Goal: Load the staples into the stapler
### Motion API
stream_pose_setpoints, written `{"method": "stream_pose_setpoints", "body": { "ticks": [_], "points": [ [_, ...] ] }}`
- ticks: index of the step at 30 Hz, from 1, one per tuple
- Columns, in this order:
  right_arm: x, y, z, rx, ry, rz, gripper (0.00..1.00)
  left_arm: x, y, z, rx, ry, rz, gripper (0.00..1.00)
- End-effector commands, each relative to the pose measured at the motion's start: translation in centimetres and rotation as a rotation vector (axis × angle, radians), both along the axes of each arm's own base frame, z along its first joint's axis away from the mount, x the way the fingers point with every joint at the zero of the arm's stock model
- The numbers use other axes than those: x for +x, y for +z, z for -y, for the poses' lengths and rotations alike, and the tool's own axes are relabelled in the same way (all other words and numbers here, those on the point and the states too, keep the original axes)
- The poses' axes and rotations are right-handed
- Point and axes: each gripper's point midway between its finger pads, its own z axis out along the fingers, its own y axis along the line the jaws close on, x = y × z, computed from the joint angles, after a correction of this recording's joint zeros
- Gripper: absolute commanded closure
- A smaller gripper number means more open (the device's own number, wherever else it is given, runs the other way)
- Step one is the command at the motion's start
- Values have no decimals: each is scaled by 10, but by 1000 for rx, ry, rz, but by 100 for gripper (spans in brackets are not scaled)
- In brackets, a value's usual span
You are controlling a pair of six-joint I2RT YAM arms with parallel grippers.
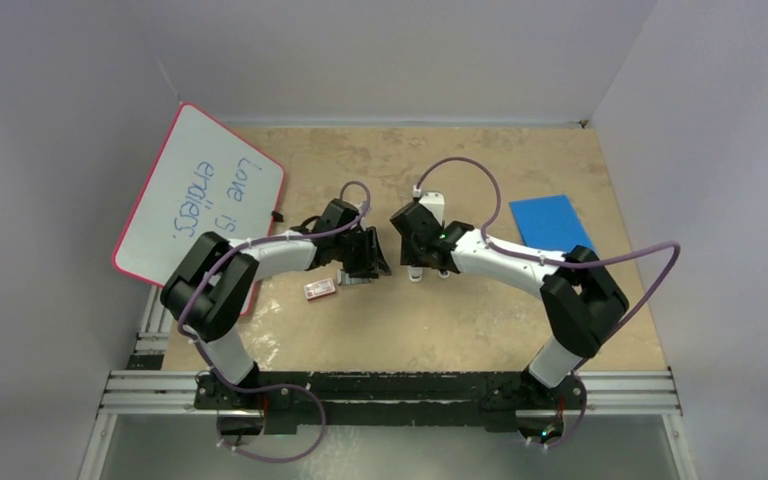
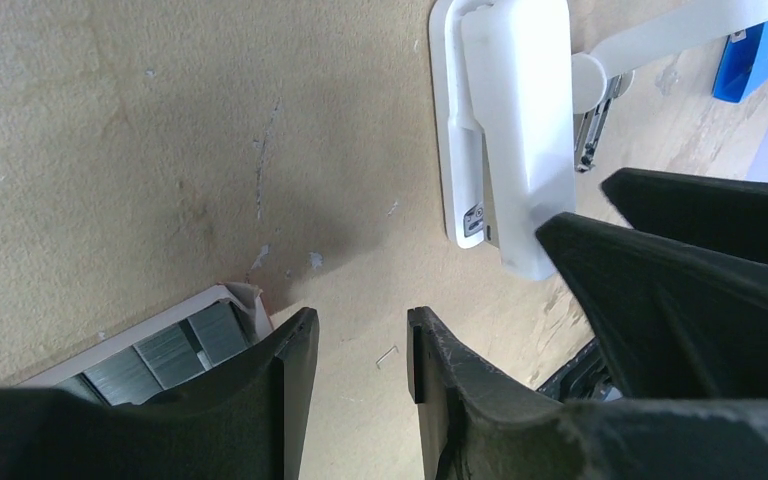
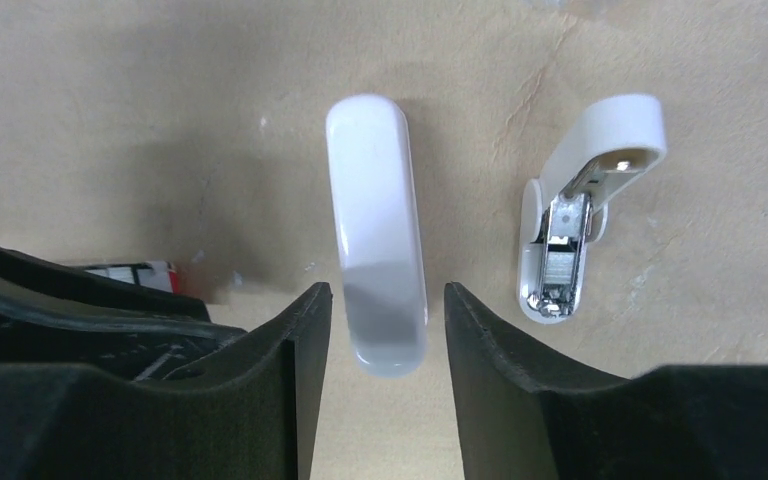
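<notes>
The stapler [image 3: 375, 240], a slim white bar with rounded ends, lies on the table. Its near end sits between the fingers of my right gripper [image 3: 387, 300], which is open with a gap on each side. A shorter white piece [image 3: 570, 230] with a metal channel lies just right of it. In the left wrist view the stapler [image 2: 515, 130] is at the upper right. The staples [image 2: 165, 355], grey ribbed blocks in an open white box, lie just left of my left gripper [image 2: 362, 330], which is open over bare table. In the top view the left gripper [image 1: 365, 255] and right gripper [image 1: 420, 250] nearly meet.
A red-and-white cardboard box [image 1: 319, 289] lies below the left gripper. One loose staple [image 2: 387, 355] lies between the left fingers. A whiteboard [image 1: 200, 205] leans at the left, and a blue pad [image 1: 550, 222] is at the back right. Walls enclose the table.
</notes>
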Motion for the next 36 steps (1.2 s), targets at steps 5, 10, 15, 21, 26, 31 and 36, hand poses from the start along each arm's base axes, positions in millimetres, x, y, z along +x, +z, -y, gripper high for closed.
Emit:
{"method": "stream_pose_setpoints", "body": {
  "ticks": [5, 10, 15, 21, 26, 31, 36],
  "points": [
    [-21, -34, 7, -27, 45, -88, 54, 4, 8, -3, 1, -5, 54, 62],
    [-20, -45, 5, -31, 37, -105, 66, 3, 5, -3, -1, -10, 47, 62],
    [-14, -50, -4, -19, 44, -102, 77, 3, 7, -5, 6, -9, 56, 62],
    [4, -55, -20, 0, 42, -73, 78, 1, 8, -6, 8, -9, 60, 62],
    [19, -53, -38, 34, 44, -54, 78, 2, 9, -11, 26, 8, 66, 62],
    [33, -43, -47, 61, 19, -15, 78, 5, 14, -18, 49, 46, 90, 62],
    [40, -49, -53, 44, 16, -23, 77, 9, 20, -24, 72, 79, 115, 62]
  ]
}}
